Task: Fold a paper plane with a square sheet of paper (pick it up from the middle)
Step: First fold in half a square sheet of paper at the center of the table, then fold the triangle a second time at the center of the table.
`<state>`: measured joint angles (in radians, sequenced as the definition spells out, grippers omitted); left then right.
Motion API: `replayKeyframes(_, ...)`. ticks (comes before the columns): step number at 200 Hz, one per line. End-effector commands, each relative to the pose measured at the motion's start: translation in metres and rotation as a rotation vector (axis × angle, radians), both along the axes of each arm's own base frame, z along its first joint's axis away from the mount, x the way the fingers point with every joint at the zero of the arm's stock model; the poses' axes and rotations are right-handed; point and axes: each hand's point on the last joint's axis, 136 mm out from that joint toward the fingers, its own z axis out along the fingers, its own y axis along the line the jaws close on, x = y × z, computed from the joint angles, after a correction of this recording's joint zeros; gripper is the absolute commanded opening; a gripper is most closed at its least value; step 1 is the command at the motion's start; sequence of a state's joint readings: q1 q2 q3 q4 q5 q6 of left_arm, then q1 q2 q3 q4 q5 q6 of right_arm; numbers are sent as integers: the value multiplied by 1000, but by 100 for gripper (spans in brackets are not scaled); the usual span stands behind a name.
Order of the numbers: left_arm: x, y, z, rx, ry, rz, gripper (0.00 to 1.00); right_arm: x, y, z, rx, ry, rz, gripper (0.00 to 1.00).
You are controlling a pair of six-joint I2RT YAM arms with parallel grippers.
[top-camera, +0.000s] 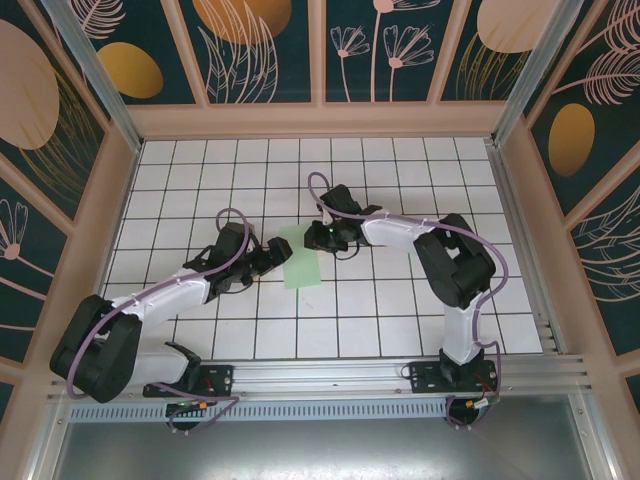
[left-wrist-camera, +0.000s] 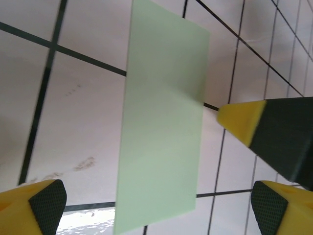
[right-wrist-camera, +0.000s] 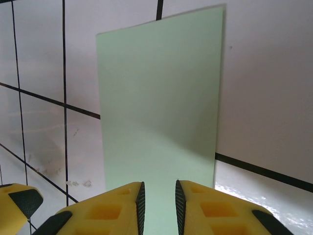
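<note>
You are early in the job. The sheet of paper [top-camera: 303, 265] lies flat on the gridded surface [top-camera: 400, 320] between the two arms as a narrow mint-green strip, which reads as the first fold in half being done. No nose corners, wings or dart point show yet, so most of the plane is left to fold.

Your left end effector [left-wrist-camera: 156, 210] stands wide open with nothing in it, its fingertips on either side of the strip's near end. Your right end effector [right-wrist-camera: 159, 205] is almost closed, with a thin gap between its jaws, and it sits over one short end of the strip. You cannot tell whether its tips touch the paper. Nothing is lifted off the surface.
</note>
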<state>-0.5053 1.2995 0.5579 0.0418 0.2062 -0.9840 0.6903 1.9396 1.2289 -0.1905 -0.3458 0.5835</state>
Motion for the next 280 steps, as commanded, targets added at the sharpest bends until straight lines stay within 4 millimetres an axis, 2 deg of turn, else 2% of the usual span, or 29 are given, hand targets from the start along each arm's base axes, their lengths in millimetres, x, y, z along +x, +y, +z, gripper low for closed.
replayKeyframes(1, -3, -12, 6, -83, 8, -19, 98, -12, -1, -20, -13, 63, 11, 26)
replayKeyframes(67, -8, -26, -10, -98, 74, -49, 99, -22, -13, -50, -68, 124, 12, 26)
replayKeyframes(110, -8, -35, -21, -84, 123, -71, 94, -26, -27, -65, -98, 156, -15, 25)
replayKeyframes(135, -10, -37, -29, -73, 157, -77, 89, -27, -34, -69, -89, 176, -26, 25)
replayKeyframes(170, -12, -42, -30, -83, 175, -88, 84, -29, -38, -72, -90, 187, -32, 25)
replayKeyframes(280, -19, -44, -43, -36, 230, -106, 85, -30, -39, -75, -89, 197, -34, 24)
